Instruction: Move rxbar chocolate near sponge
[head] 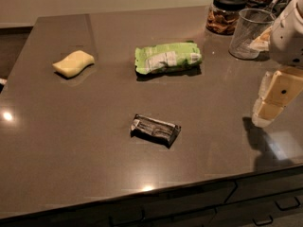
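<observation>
The rxbar chocolate point(155, 129), a small flat bar in a dark crinkled shiny wrapper, lies on the brown countertop point(85, 141) near the front middle. The sponge point(73, 63), pale yellow with wavy edges, lies at the back left, well apart from the bar. My gripper point(267, 109) hangs above the counter at the right edge of the view, far to the right of the bar and holding nothing.
A bright green snack bag point(167, 58) lies behind the bar at the middle back. A clear plastic cup point(250, 33) and a glass jar with a black lid point(226, 12) stand at the back right. Drawer fronts point(265, 197) run below the counter's front edge.
</observation>
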`<state>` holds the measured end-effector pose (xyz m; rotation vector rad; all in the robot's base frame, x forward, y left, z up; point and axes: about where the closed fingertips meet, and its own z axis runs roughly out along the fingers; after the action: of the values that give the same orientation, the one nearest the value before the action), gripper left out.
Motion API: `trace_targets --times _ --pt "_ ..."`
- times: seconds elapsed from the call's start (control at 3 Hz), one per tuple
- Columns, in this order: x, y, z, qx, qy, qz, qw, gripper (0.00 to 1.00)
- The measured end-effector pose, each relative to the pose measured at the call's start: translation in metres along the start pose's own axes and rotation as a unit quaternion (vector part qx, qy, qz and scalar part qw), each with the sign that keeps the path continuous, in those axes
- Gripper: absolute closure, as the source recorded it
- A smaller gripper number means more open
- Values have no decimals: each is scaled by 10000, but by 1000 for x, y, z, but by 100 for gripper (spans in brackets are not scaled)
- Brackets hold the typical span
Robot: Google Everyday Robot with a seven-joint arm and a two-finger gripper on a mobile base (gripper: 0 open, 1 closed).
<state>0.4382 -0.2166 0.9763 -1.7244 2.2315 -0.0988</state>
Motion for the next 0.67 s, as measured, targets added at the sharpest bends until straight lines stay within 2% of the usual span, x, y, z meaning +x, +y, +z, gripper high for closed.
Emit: trace_targets --times 0.33,0.67 --pt "-2 0 1 -5 -43 2 10000 0" --pt "-17 0 10 -43 -294 12 9996 0"
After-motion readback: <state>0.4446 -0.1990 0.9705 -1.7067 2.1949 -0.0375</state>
